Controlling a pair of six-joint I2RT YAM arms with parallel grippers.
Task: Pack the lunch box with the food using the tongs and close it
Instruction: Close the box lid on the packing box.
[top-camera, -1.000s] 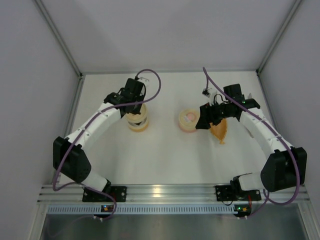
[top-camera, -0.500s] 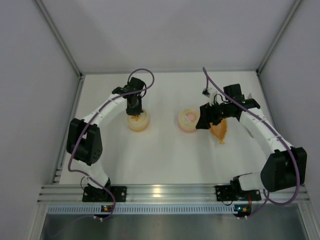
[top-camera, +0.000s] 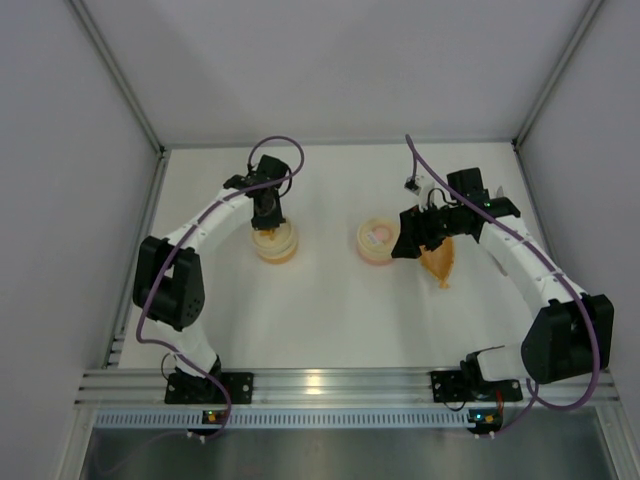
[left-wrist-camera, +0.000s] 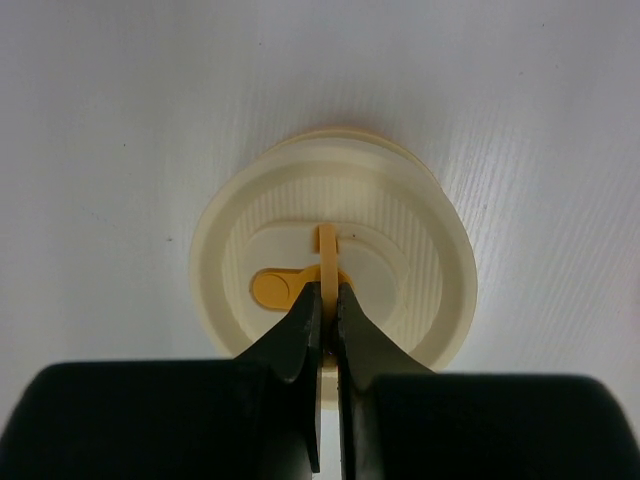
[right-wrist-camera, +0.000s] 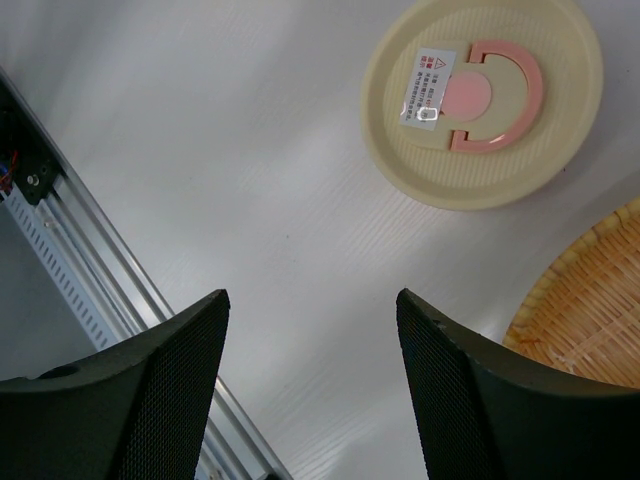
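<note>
Left gripper (left-wrist-camera: 327, 302) is pinching shut on a thin upright tab (left-wrist-camera: 326, 250) that is standing at the centre of a ribbed cream lid (left-wrist-camera: 425, 260). That lid is lying flat directly below the fingertips, with a yellow-orange mark just beside the tab. The tab's flat blade is running in line with the slot between the fingers, and the coming move seems to be turning on this. A lift straight away from the lid, along the gripper's own axis, looks likelier to free it than any sideways pull. An orange rim is peeking out past the lid's far edge, so a round container (top-camera: 275, 250) is sitting under it.

Right gripper (right-wrist-camera: 310, 305) is hanging open and holding nothing. The lunch box (top-camera: 377, 240) is lying just beyond its fingertips, on the side toward the other arm. Its pink-handled lid (right-wrist-camera: 560, 110) is facing up, apart from both fingers, and this arm is by far the nearer one to it. A woven orange-tan piece (right-wrist-camera: 590, 300) is showing close beside that lid. The tongs are partly showing under the right arm, at the right of the table.
</note>
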